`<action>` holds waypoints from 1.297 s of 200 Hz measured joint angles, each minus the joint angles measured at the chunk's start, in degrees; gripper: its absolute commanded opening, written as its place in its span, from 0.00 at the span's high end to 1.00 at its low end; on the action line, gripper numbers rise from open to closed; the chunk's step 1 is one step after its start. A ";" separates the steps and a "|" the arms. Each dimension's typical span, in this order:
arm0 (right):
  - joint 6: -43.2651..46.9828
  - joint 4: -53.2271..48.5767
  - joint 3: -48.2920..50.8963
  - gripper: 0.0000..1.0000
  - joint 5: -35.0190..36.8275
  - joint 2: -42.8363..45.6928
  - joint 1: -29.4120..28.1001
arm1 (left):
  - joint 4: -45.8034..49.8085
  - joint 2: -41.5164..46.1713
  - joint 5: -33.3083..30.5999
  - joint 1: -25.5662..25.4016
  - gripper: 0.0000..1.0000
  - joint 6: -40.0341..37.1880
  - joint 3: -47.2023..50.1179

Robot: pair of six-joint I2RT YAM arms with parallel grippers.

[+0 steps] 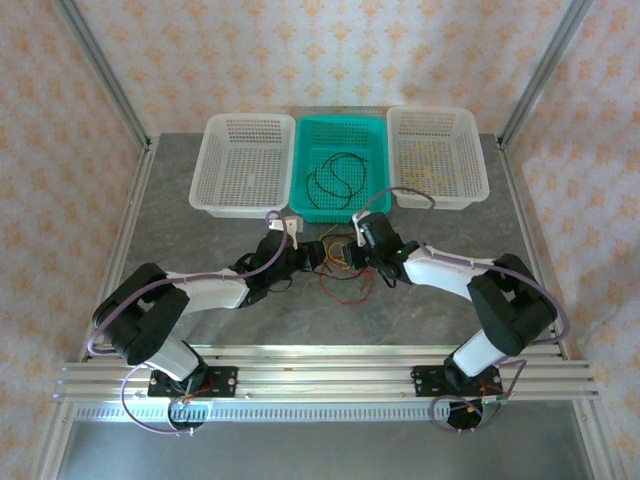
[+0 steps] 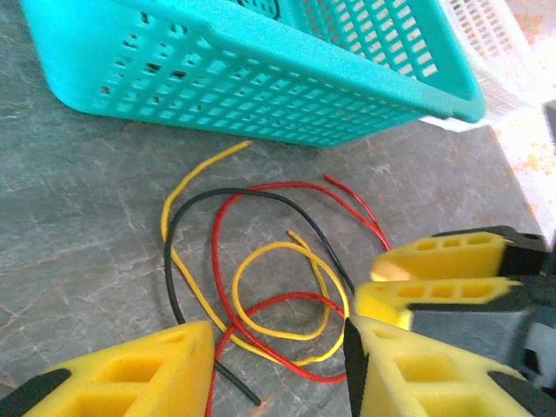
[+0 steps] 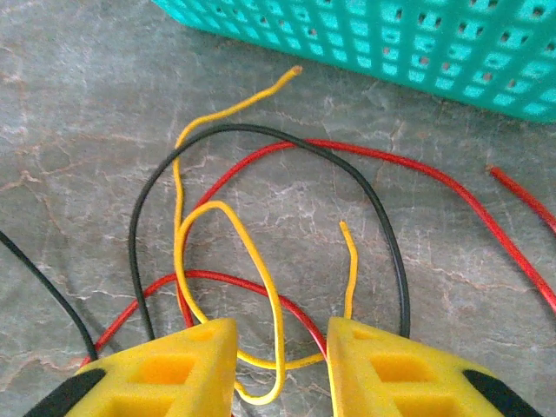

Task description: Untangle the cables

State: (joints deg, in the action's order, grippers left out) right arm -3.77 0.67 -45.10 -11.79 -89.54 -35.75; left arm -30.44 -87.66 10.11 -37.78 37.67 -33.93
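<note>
The cables (image 1: pixel 345 280) lie as a loose tangle on the grey table, just in front of the teal basket (image 1: pixel 338 205). In the left wrist view a yellow loop (image 2: pixel 234 294), a red strand (image 2: pixel 214 264) and a black strand (image 2: pixel 168 277) cross one another. My left gripper (image 2: pixel 278 369) stands open low over them, strands lying between its fingers. My right gripper (image 3: pixel 282 365) is open too, and the yellow loop (image 3: pixel 176 253) runs through its gap unpinched, over red (image 3: pixel 391 161) and black (image 3: pixel 133 253) strands. Its yellow fingers (image 2: pixel 434 256) sit close beside my left gripper.
The teal basket's wall (image 2: pixel 261 95) rises right behind the tangle and holds black cables (image 1: pixel 335 180). A white basket (image 1: pixel 245 200) stands to its left. Another white basket (image 1: pixel 440 195) to its right holds yellow strands. Both arms (image 1: pixel 210 292) (image 1: pixel 450 272) reach in toward the middle.
</note>
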 measured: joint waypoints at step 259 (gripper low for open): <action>0.07 -0.68 -1.95 1.00 0.22 0.85 0.00 | -0.24 -6.10 -0.24 -0.11 0.55 0.22 -1.95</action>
State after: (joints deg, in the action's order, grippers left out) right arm -3.70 -0.01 -47.05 -11.57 -88.68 -35.75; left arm -30.68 -93.76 9.87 -37.89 37.89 -35.88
